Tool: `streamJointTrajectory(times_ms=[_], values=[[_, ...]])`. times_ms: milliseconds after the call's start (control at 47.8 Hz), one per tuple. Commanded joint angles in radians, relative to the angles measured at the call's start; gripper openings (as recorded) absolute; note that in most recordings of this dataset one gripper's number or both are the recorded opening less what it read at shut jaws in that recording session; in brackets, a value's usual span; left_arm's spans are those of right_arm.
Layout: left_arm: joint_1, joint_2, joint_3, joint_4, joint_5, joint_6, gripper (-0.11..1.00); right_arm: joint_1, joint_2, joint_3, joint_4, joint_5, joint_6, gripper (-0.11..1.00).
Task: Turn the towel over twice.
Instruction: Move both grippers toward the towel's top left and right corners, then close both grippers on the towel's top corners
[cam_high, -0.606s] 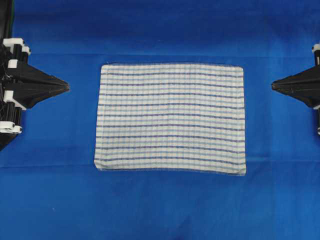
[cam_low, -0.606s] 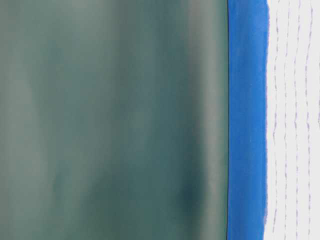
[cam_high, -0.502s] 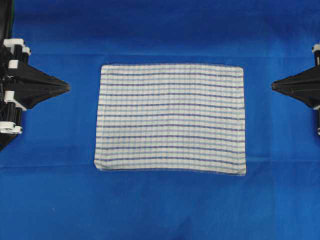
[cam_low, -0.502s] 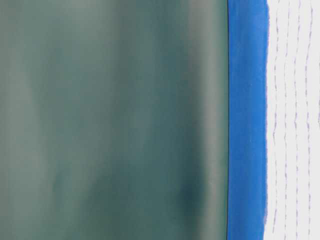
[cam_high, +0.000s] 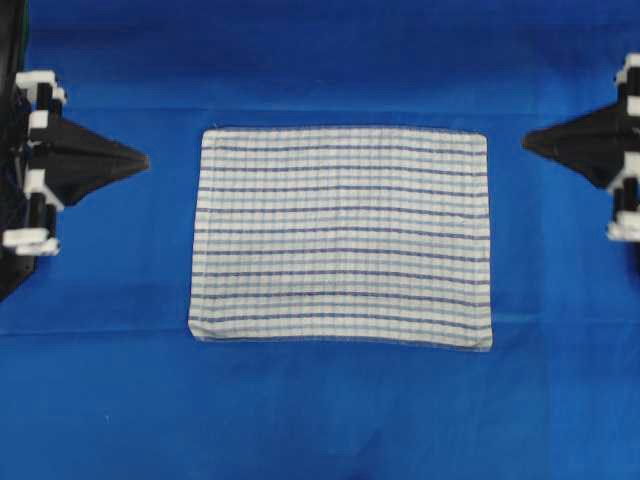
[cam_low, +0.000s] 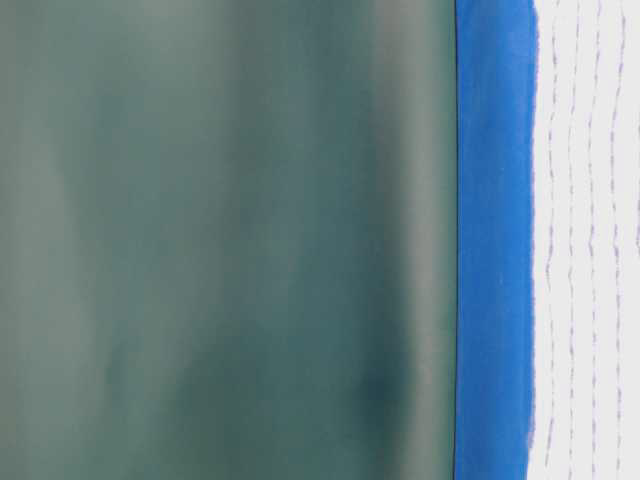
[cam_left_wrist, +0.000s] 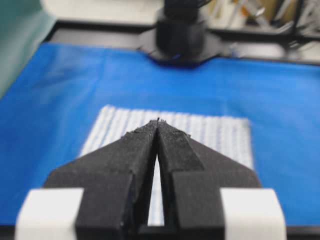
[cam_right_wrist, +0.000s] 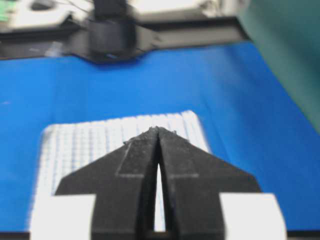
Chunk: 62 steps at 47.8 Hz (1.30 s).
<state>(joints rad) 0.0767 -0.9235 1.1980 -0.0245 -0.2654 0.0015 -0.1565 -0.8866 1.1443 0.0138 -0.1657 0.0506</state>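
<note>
Our left gripper, a black wedge-shaped claw with white mounts, has its two fingers pressed together to a point and grips nothing; the left wrist view shows the tips meeting above the cloth. Our right gripper is the same, fingers closed tip to tip and empty, as its own wrist view confirms. Compared with half a second ago, both claws have shifted: the left tip has crept a little toward the towel and up the overhead view, and the right tip has moved inward and up likewise. We read this as both arms leaving their rest poses.

The large rectangular white towel with dark blue stripes and fine light-blue checks lies flat and spread in the middle of the plain blue table covering, unmoved, each claw well apart from its near edge. The table-level view shows its hemmed edge lying flat on the blue. We judge neither flip has begun; the claws must first open and reach an edge
</note>
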Motion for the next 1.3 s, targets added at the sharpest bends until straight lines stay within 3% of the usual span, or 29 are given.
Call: streamJointTrajectory(times_ms=[0,84,272,355,565,795,1276], values=[[0.043,0.035,-0.003,-0.002,-0.015,-0.002,0.02,-0.051,0.040,-0.012,0.009,0.005,0.018,0.01],[0.092,0.077,0.009,-0.003,-0.035,-0.011,0.15,-0.089,0.077,-0.011,0.009,0.009,0.038,0.05],[0.199,0.190,0.037,-0.003,-0.100,-0.011,0.69,-0.166,0.207,-0.012,0.012,0.011,0.046,0.59],[0.241,0.259,0.044,-0.003,-0.138,-0.011,0.88,-0.196,0.278,-0.020,0.014,0.014,0.048,0.65],[0.308,0.442,0.048,-0.005,-0.207,-0.012,0.84,-0.264,0.468,-0.037,0.014,0.005,0.048,0.62],[0.344,0.666,0.040,-0.006,-0.324,-0.012,0.84,-0.276,0.641,-0.051,0.014,-0.035,0.048,0.62],[0.377,1.017,-0.035,-0.006,-0.448,-0.012,0.84,-0.322,0.808,-0.037,0.032,-0.095,0.048,0.61]])
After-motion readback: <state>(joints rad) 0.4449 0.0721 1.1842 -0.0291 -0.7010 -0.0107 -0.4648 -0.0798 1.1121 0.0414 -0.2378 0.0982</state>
